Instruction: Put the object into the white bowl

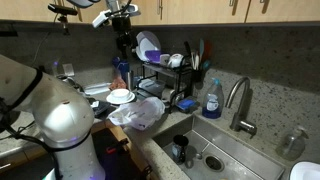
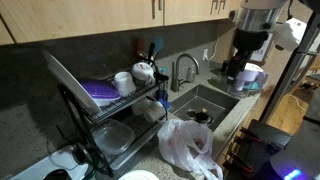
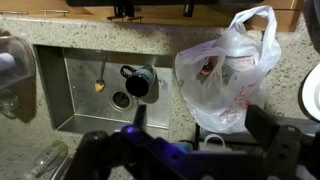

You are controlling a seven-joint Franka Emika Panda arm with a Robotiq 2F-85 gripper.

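My gripper (image 3: 180,150) is open and empty, its two dark fingers spread wide at the bottom of the wrist view. It hangs high over the counter in both exterior views (image 1: 123,45) (image 2: 244,62). A crumpled white plastic bag (image 3: 222,75) with red print lies on the counter beside the sink and shows in both exterior views (image 1: 140,113) (image 2: 188,145). The white bowl (image 1: 121,96) sits on the counter behind the bag; its rim shows at the right edge of the wrist view (image 3: 314,90) and at the bottom of an exterior view (image 2: 140,176). A small whitish cup (image 2: 252,76) stands under the gripper.
A steel sink (image 3: 80,95) holds a dark mug (image 3: 137,82). A faucet (image 1: 240,100) and a blue soap bottle (image 1: 211,98) stand behind it. A black dish rack (image 1: 165,75) with plates and cups stands on the counter. Wall cabinets hang above.
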